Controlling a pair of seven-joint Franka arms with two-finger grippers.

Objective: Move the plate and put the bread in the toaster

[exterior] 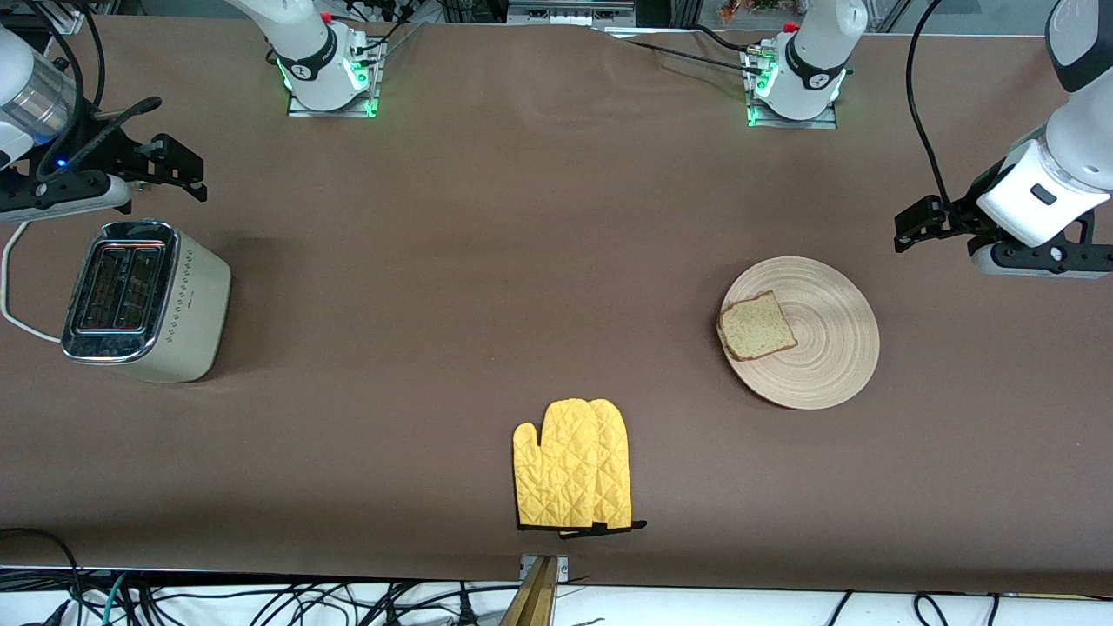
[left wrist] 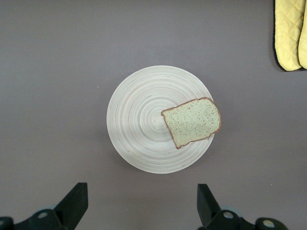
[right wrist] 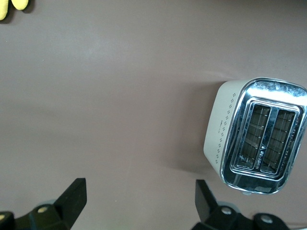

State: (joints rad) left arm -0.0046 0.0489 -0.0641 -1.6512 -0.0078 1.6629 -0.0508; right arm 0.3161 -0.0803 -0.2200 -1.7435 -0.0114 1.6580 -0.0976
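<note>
From the front, the plate [exterior: 800, 332] lay toward my left arm's end, the bread [exterior: 756, 326] on its toaster-facing edge; the toaster [exterior: 143, 300] stood well apart, near my right gripper [exterior: 178, 165].

My left wrist showed my left gripper [left wrist: 142, 203] wide open, empty; I judged gripping the rim clear of the slice best.

My right wrist showed open, empty fingers [right wrist: 74, 196]; the slots probably held nothing.

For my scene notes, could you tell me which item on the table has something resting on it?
The plate: the bread lies on it; the toaster and yellow mitt carry nothing.
</note>
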